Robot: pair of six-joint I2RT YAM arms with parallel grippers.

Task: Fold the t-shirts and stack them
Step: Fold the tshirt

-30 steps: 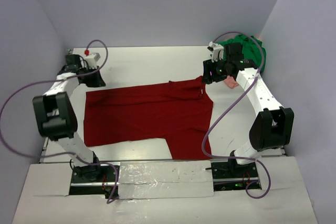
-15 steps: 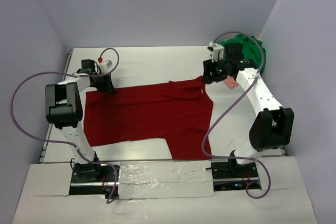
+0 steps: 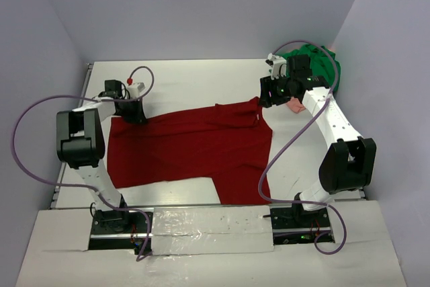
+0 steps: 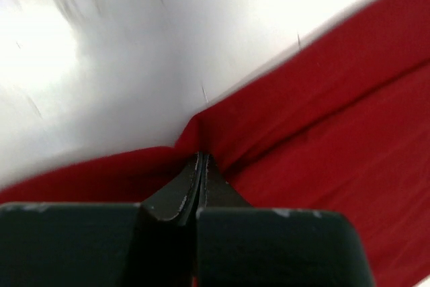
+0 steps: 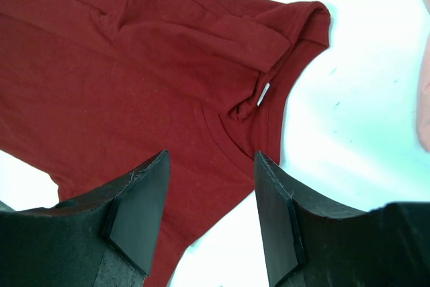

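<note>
Left claw (image 3: 134,113) is fully closed, its two fingers pressed together on the edge of the dark red t-shirt (image 3: 195,146) at the shirt's far-left corner. In the left wrist view the cloth puckers up into a small ridge right at the tips of the left claw (image 4: 199,159), with creases running away from the pinch, and bare white worktop (image 4: 134,45) lies beyond it.

Right claw (image 3: 265,95) stands partly open and holds nothing. It hangs over the far-right end of the garment. From its wrist camera the spread right claw (image 5: 209,158) frames red cloth, with the collar (image 5: 269,65) and a small white label (image 5: 264,92) just past the fingertips.

The dark red t-shirt lies spread flat on the worktop (image 3: 195,78) between the two arms. Its long axis runs left to right, with the neck at the right end and the hem at the left. One sleeve (image 3: 242,189) juts toward the near edge on the right side.

A green t-shirt (image 3: 316,62) is bunched in the far-right corner, and a pale pink t-shirt (image 3: 293,105) peeks out just beside the right arm.
</note>
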